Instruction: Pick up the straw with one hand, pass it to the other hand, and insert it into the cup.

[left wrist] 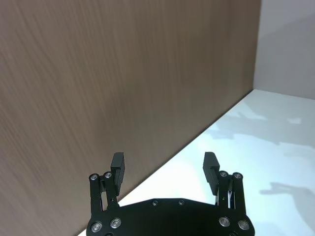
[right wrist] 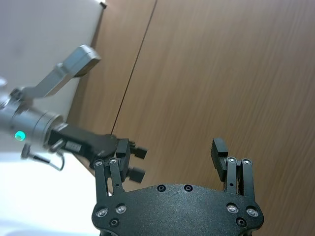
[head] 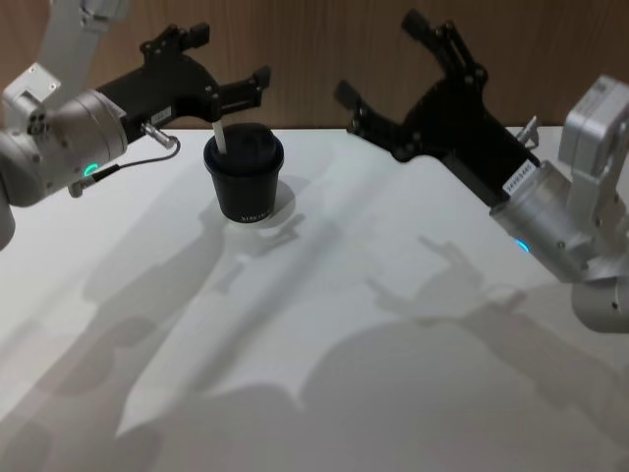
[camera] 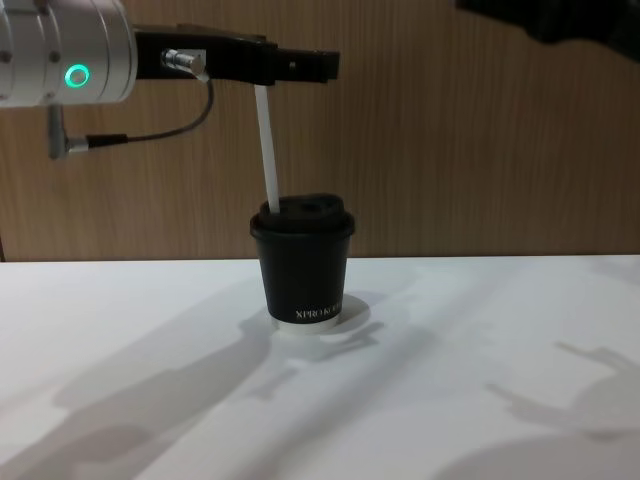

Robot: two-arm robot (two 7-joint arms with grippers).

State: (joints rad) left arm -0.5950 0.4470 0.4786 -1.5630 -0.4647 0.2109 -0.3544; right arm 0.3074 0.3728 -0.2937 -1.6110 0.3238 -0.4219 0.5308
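A white table [head: 393, 324] is seen stretching across the scene, backed by a brown wooden wall [camera: 450, 150]. The right gripper [head: 398, 74] is held high above the table's far right side, well apart from the cup, its fingers [right wrist: 219, 150] spread wide with nothing between them. The left gripper [head: 231, 61] is reached out level over the far left of the table, above and just behind the cup; its fingers [left wrist: 118, 164] are also parted, with only wall and table seen through the gap in the left wrist view. A green ring [camera: 76, 75] is lit on its silver wrist, and a black cable [camera: 130, 135] is looped beneath.

The cup [camera: 302, 262] is stood upright on the table, black with a domed lid and white lettering low on its side. The straw [camera: 266, 150] is planted in the lid's near-left edge, slightly tilted, its top reaching up to the underside of the left gripper. Whether the straw touches the gripper cannot be told.
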